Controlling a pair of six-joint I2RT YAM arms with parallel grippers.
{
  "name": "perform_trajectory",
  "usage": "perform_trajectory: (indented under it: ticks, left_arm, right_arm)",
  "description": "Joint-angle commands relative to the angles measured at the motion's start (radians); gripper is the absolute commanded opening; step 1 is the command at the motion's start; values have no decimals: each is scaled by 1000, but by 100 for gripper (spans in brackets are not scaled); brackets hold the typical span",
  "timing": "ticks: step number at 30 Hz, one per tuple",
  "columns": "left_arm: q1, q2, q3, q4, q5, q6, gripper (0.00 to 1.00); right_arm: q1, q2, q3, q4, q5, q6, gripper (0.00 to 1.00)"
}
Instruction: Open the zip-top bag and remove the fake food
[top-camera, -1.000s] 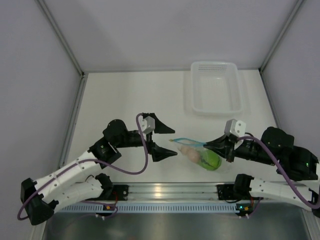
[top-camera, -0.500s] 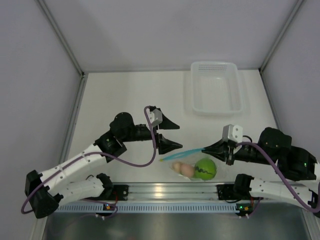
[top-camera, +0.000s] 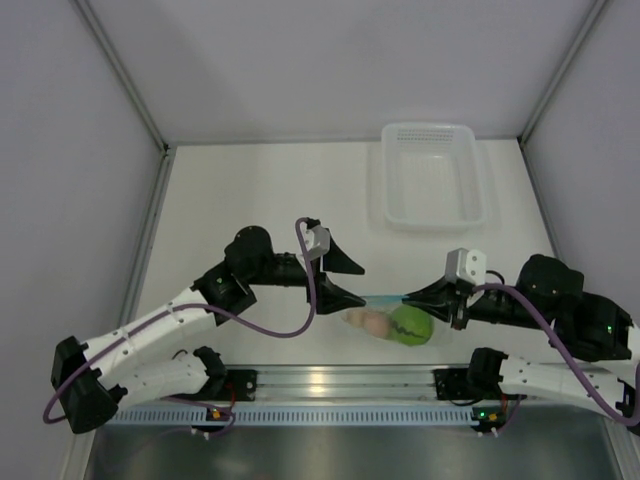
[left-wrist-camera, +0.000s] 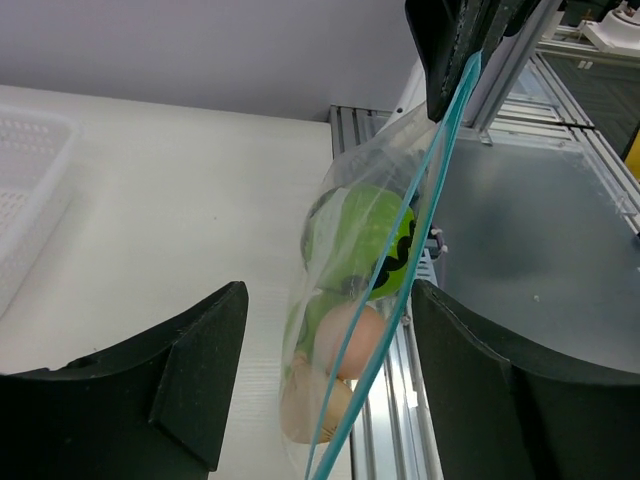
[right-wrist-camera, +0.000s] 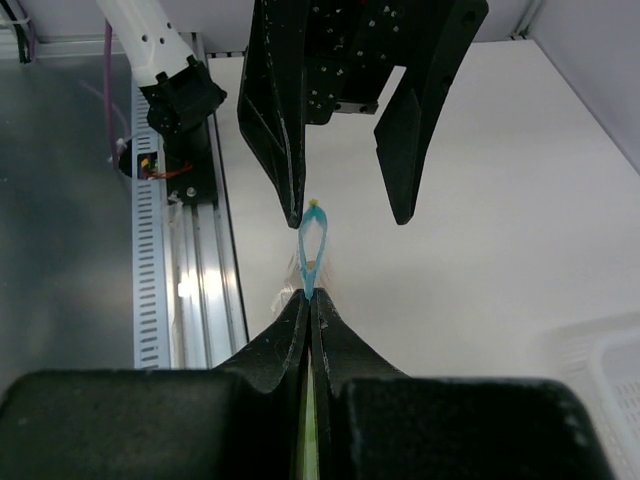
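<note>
The clear zip-top bag (top-camera: 385, 318) hangs by its light blue zip strip (left-wrist-camera: 425, 215) from my right gripper (top-camera: 412, 297), which is shut on the strip's end (right-wrist-camera: 309, 285). The strip gapes open in a narrow loop (right-wrist-camera: 311, 245). Inside the bag are a round green ball with a dark zigzag (left-wrist-camera: 378, 240), a lime-green piece (left-wrist-camera: 305, 320) and peach pieces (left-wrist-camera: 345, 340). My left gripper (top-camera: 345, 281) is open, its fingers (left-wrist-camera: 190, 380) either side of the bag's free end, not touching it. In the right wrist view the left gripper (right-wrist-camera: 345, 215) stands just beyond the strip's tip.
A white translucent rectangular basket (top-camera: 432, 175) stands at the back right, also at the left edge of the left wrist view (left-wrist-camera: 25, 190). The metal rail (top-camera: 330, 380) along the table's near edge lies just below the bag.
The right gripper still holds the bag so that it hangs from its strip. The left gripper has moved right, to straddle the bag's free end.
</note>
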Motion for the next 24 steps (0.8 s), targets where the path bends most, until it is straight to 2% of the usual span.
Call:
perform_trajectory:
  ticks: [1, 6, 11, 24]
  left_arm:
    - [-13, 14, -12, 52, 9, -5, 71]
    - [-24, 24, -18, 56, -5, -2, 66]
    - [-24, 30, -18, 55, 30, -5, 65]
    - [-24, -88, -36, 55, -23, 18, 72]
  right_arm:
    - [-8, -6, 7, 98, -21, -14, 0]
    - [-9, -4, 7, 101, -48, -16, 0]
    - [-8, -8, 6, 104, -57, -21, 0]
    - [-9, -4, -3, 84, -53, -31, 0]
